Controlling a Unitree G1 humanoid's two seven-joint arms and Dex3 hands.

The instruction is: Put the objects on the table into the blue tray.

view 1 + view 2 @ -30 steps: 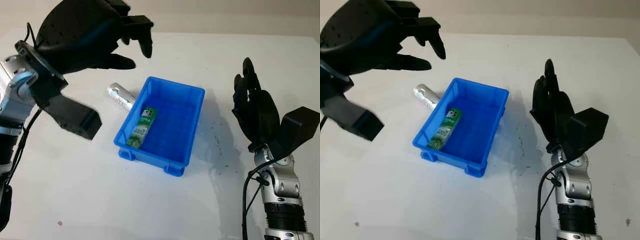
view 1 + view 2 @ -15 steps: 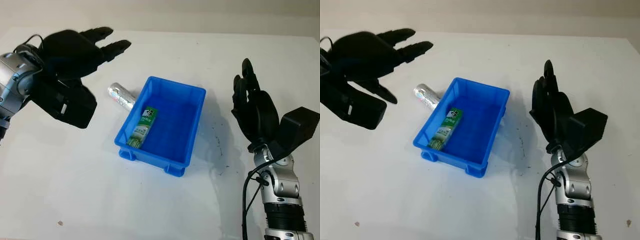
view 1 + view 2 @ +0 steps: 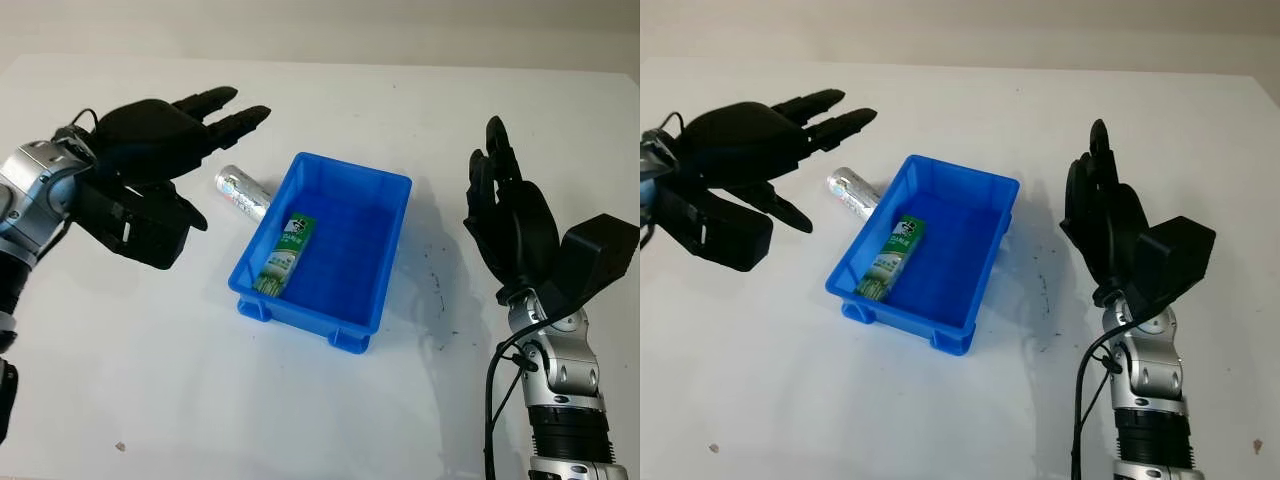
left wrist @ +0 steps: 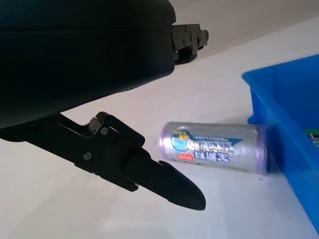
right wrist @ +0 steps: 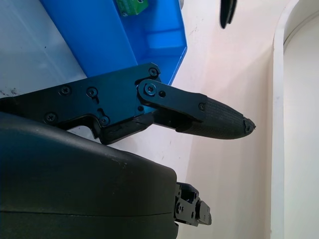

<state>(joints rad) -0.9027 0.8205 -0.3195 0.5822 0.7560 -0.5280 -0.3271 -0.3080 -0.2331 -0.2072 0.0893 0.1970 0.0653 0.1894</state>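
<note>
The blue tray [image 3: 392,262] sits at the middle of the white table, with a green carton [image 3: 285,256] lying along its left inner wall. Outside the tray, against its left rim, lies a silver cylindrical can [image 3: 241,192] on its side, close up as the can [image 4: 214,148] in the left wrist view. My left hand [image 3: 165,135] is open, hovering over the table just left of the can and apart from it. My right hand [image 3: 510,225] is open, held upright to the right of the tray, holding nothing.
The white table [image 3: 150,380] extends all around the tray. A few dark scuff marks [image 3: 437,285] lie between the tray and my right hand. A tiny speck [image 3: 121,446] lies near the front left.
My left hand has come down from high over the table and drawn back to the left, now hovering low beside the can. The right hand, tray, carton and can have not moved.
</note>
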